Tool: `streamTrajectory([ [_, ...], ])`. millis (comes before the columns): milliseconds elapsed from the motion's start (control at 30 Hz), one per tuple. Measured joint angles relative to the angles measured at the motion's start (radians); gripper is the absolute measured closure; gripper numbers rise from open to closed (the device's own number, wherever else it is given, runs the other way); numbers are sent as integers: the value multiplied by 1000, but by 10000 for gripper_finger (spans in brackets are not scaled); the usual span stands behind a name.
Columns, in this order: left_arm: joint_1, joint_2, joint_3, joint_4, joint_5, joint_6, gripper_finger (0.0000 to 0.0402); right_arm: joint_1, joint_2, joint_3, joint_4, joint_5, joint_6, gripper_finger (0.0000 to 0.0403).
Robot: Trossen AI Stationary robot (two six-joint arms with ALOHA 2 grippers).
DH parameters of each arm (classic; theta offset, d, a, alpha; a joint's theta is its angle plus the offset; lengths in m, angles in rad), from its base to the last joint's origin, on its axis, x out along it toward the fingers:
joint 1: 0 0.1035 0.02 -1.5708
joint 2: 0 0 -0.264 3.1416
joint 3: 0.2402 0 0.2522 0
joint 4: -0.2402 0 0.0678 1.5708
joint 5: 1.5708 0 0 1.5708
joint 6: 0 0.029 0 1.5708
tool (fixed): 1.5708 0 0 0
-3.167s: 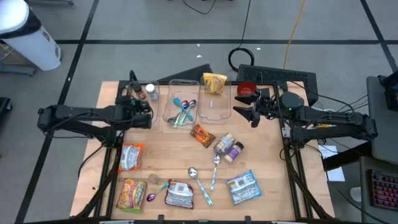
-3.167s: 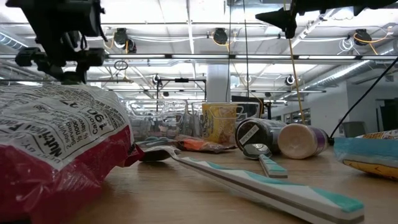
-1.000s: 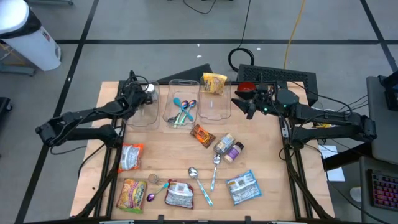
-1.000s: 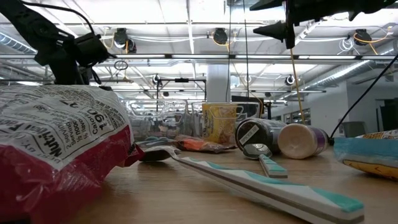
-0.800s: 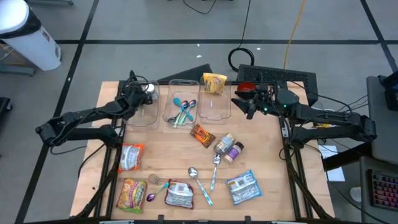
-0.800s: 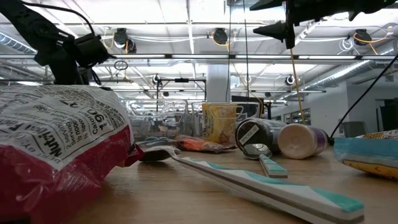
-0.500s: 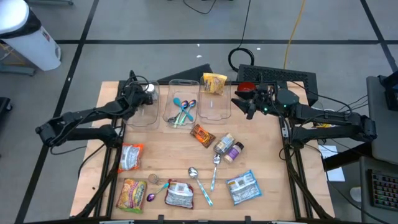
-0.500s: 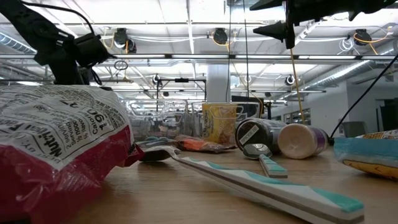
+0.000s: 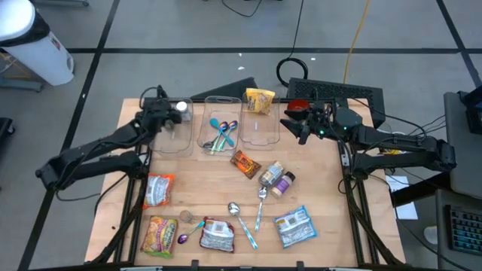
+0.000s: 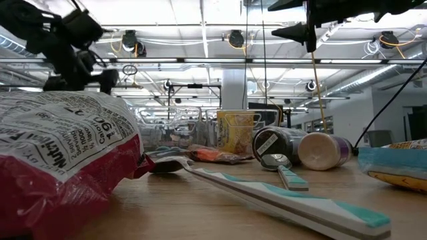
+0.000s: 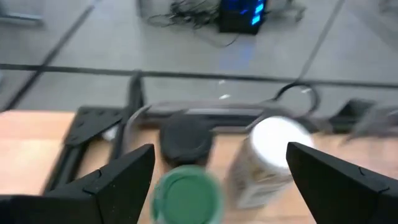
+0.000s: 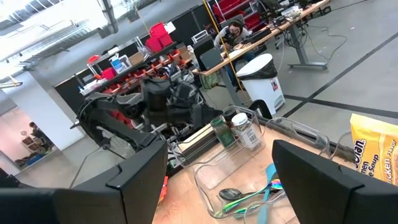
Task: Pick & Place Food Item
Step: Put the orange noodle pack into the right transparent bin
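My left gripper point(image 9: 166, 114) hangs open over the far-left clear bin point(image 9: 178, 138). In the left wrist view three jars stand upright on the bin floor past its fingers point(image 11: 130, 174): a green-lidded jar point(image 11: 186, 196), a black-lidded jar point(image 11: 185, 138) and a white-lidded jar point(image 11: 268, 157). My right gripper point(image 9: 294, 125) waits open and raised beside the right clear bin point(image 9: 262, 134), where a yellow soup packet point(image 9: 260, 100) leans on the far wall. Food packets point(image 9: 160, 188), point(image 9: 294, 226) and a brown wrapper point(image 9: 245, 163) lie flat on the table.
The middle bin holds teal spoons point(image 9: 221, 134). Two jars point(image 9: 276, 178) lie on their sides mid-table, with spoons point(image 9: 260, 207) and more packets point(image 9: 158, 235), point(image 9: 217, 236) toward the near edge. A black keyboard point(image 9: 339, 92) sits off to the right of the table's near right corner.
My left gripper has moved a little toward the table's far edge, its arm swinging with it. The jars stay standing in the bin. My right arm has kept still.
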Motion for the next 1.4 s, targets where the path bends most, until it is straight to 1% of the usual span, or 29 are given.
streamTrajectory([
  [100,0,-57,30,3,64,0,30,0,0,0,0,0,-1,122],
  [167,0,-88,51,2,154,-3,30,0,0,0,0,-2,-1,122],
  [233,0,-119,69,4,298,-14,30,0,0,0,0,-3,1,122],
  [300,0,-147,79,14,467,-43,30,1,0,0,2,-5,1,122],
  [367,0,-164,79,56,638,-111,30,2,0,0,12,-28,-3,122],
  [433,-5,-166,79,133,793,-207,30,2,-1,0,19,-51,-13,122],
  [500,-17,-161,79,243,906,-288,30,2,-1,0,21,-57,-29,122],
  [533,-24,-156,79,313,933,-315,30,2,-1,0,20,-57,-32,122],
  [600,-41,-144,79,464,944,-362,30,2,-1,0,23,-57,-39,122],
  [667,-53,-131,79,626,928,-394,30,2,-1,0,24,-57,-47,122],
  [700,-56,-125,79,711,904,-398,30,2,-1,0,24,-60,-47,122],
  [767,-56,-111,79,902,802,-432,30,2,-1,0,25,-92,-47,122],
  [833,-56,-99,79,1067,694,-510,30,2,-1,0,25,-131,-47,122],
  [867,-55,-92,79,1142,661,-523,30,2,-1,0,25,-156,-47,122],
  [900,-56,-84,79,1203,651,-523,30,2,-1,0,24,-181,-47,122],
  [967,-70,-75,82,1270,677,-519,31,5,-1,0,24,-221,-47,122],
  [1033,-107,-64,106,1254,725,-523,36,15,0,0,24,-240,-47,122],
  [1133,-201,-33,187,1115,787,-478,53,33,0,0,24,-239,-50,122],
  [1200,-280,8,272,959,799,-395,69,43,0,0,23,-240,-51,122],
  [1300,-389,75,419,684,788,-266,92,59,0,0,11,-240,-51,122],
  [1400,-478,151,586,436,776,-178,110,77,0,0,-1,-240,-50,122],
])
